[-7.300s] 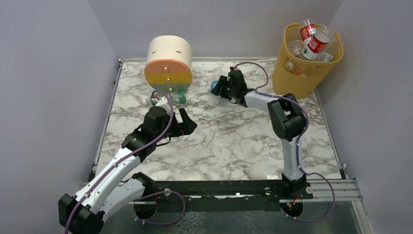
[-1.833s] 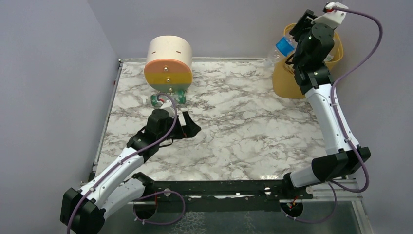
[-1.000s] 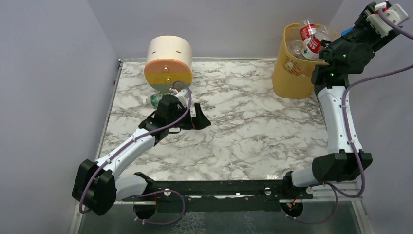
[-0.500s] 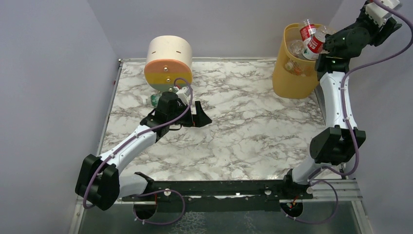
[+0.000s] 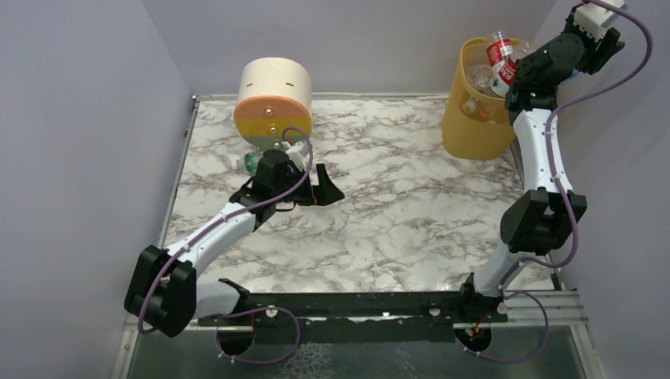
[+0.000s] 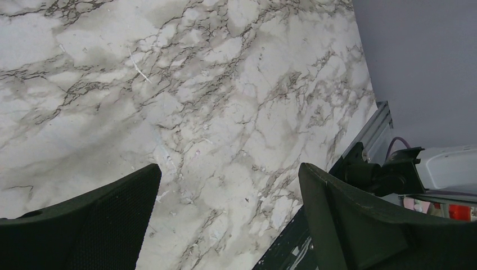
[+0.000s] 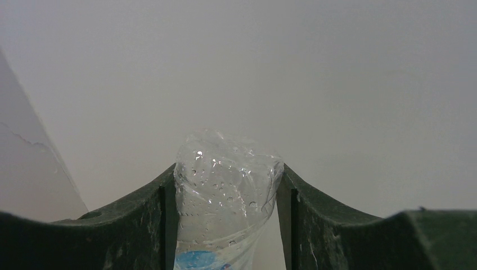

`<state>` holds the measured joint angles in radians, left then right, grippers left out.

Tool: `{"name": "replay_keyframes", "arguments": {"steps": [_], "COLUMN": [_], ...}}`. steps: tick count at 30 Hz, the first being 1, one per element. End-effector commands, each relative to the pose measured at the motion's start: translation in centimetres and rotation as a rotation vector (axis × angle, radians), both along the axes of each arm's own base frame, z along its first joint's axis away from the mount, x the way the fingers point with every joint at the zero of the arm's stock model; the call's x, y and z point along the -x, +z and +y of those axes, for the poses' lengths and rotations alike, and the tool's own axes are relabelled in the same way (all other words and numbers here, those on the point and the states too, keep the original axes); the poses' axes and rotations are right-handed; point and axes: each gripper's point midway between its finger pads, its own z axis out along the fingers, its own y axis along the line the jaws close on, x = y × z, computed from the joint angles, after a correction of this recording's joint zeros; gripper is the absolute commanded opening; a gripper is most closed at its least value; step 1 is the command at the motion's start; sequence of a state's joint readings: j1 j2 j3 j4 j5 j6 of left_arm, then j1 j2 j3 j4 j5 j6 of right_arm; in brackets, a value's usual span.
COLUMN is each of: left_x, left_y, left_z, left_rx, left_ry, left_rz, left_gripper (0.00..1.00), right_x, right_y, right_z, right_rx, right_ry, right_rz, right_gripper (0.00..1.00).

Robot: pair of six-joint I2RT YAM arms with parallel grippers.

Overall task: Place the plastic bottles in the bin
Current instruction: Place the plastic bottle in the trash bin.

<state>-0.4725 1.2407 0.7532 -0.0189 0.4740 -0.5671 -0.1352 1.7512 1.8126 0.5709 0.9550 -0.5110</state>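
Bottles (image 5: 503, 69) crowded the bin (image 5: 472, 126), the right gripper (image 7: 225, 188) clamped another clear bottle (image 7: 225, 163) high beside its rim, and a green bottle (image 5: 251, 163) by the drawer unit (image 5: 272, 99) awaited the wide-open left gripper (image 6: 229, 169).

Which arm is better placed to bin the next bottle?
Right: the right gripper grips a clear blue-labelled plastic bottle up beside the translucent yellow-orange bin; the left gripper hangs open and empty over the marble table.
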Motion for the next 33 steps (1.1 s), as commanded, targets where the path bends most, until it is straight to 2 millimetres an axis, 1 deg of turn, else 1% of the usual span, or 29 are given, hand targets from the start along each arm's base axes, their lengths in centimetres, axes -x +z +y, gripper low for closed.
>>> {"name": "replay_keyframes", "arguments": {"steps": [1, 19, 29, 33], "left_x": [0.0, -0.1, 0.0, 0.0], "left_y": [0.3, -0.1, -0.1, 0.0], "left_z": [-0.3, -0.4, -0.4, -0.3], "left_rx": [0.035, 0.042, 0.045, 0.043], "left_ry": [-0.01, -0.007, -0.006, -0.005], "left_rz": [-0.012, -0.006, -0.005, -0.006], "left_gripper": [0.99, 0.99, 0.99, 0.99], "right_x": [-0.8, -3.8, -5.7, -5.9], "right_y": [0.4, -3.7, -6.6, -7.4], "right_z": [0.0, 0.2, 0.8, 1.0], "right_rx": [-0.017, -0.084, -0.158, -0.181], "right_ry": [0.036, 0.104, 0.179, 0.192], "right_rz": [-0.024, 0.068, 0.132, 0.146], "right_gripper": [0.53, 0.54, 0.57, 0.58]}}
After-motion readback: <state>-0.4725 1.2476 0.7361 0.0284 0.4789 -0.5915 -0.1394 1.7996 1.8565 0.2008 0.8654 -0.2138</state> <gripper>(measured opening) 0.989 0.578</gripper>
